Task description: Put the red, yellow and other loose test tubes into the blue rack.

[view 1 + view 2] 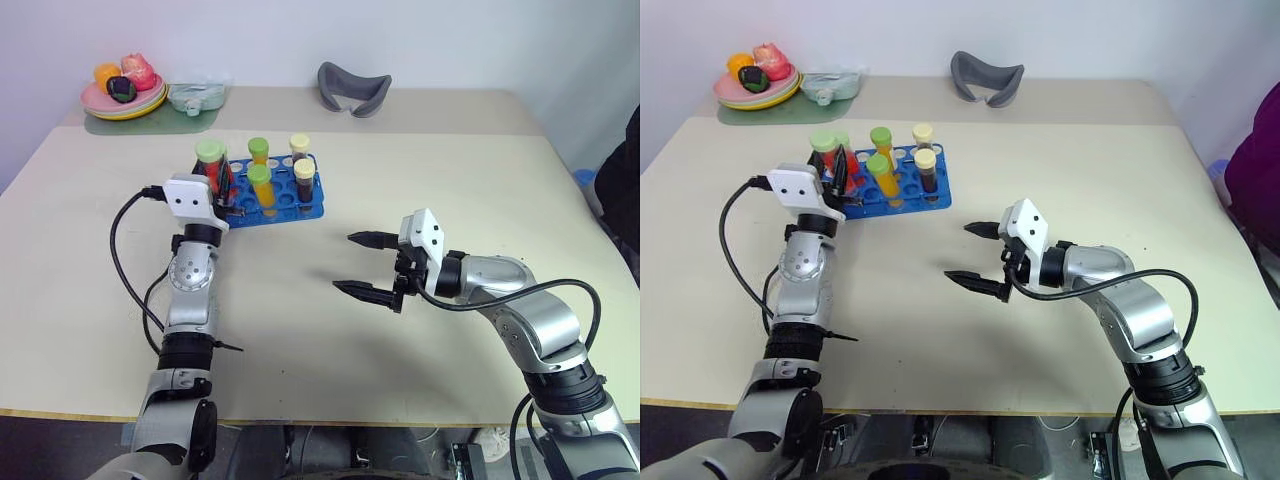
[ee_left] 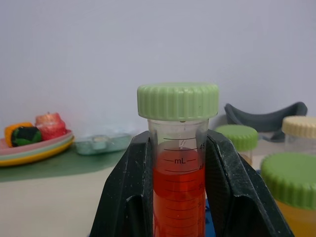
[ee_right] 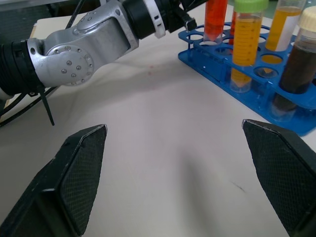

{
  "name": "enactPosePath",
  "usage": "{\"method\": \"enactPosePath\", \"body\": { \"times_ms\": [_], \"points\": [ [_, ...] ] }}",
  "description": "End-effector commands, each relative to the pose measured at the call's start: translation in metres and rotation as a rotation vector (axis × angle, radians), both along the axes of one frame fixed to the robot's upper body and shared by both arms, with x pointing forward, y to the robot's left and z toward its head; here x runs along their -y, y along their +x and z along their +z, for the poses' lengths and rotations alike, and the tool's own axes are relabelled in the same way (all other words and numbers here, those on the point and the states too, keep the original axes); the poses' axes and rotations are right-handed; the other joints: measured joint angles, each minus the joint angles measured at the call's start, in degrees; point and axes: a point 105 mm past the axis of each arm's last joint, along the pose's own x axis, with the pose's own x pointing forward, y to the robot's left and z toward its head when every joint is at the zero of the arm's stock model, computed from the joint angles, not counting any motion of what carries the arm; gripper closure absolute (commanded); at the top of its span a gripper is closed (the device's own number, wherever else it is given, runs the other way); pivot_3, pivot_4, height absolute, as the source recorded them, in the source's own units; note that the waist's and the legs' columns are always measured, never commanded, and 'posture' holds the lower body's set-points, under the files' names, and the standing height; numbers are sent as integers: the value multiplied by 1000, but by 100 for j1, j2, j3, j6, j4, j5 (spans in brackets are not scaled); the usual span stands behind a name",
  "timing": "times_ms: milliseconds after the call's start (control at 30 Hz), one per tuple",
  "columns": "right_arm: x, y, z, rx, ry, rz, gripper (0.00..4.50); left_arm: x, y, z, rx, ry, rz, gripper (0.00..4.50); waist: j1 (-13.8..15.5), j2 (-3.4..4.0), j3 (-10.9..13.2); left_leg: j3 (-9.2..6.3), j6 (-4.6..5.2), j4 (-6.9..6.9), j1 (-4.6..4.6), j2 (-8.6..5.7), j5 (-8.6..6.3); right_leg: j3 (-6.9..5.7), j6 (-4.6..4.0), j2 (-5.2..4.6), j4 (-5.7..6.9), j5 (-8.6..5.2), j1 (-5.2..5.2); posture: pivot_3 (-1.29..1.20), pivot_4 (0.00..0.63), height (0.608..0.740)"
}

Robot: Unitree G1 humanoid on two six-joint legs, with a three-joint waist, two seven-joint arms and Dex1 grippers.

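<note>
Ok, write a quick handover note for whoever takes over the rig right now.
Left gripper: shut on the red tube, held upright over the blue rack's near-left corner, tip at a hole, not yet let go.
Right gripper: open, empty, over bare table.
Done: two yellow tubes and two brown tubes stand in the rack.
Left: seat the red tube and release it.

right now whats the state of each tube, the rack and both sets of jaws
red tube: upright, held over the rack's left end
left gripper: jaws shut on red tube
right gripper: jaws open, holding nothing
blue rack: flat on table, some holes free
yellow tubes: two, upright in rack
brown tubes: two, upright in rack
</note>
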Motion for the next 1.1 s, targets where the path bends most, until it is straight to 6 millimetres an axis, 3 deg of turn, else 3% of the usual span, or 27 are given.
{"method": "enactPosePath", "body": {
  "times_ms": [33, 1100],
  "points": [
    [-1, -4, 13, 47, 22, 12, 0, 6, -3, 5, 37, 6, -24, 3709, 4, 0, 0, 0, 0, 0, 0, 0, 0, 0, 0, 0, 0, 0, 0, 0, 150, 735],
    [-3, -3, 11, 43, 31, 8, 0, -5, -2, -7, -49, 19, 45, 3709, -2, 3, -2, 0, 0, -1, 7, 1, 0, 0, 0, 0, 0, 0, 6, 0, 150, 735]
  ]
}}
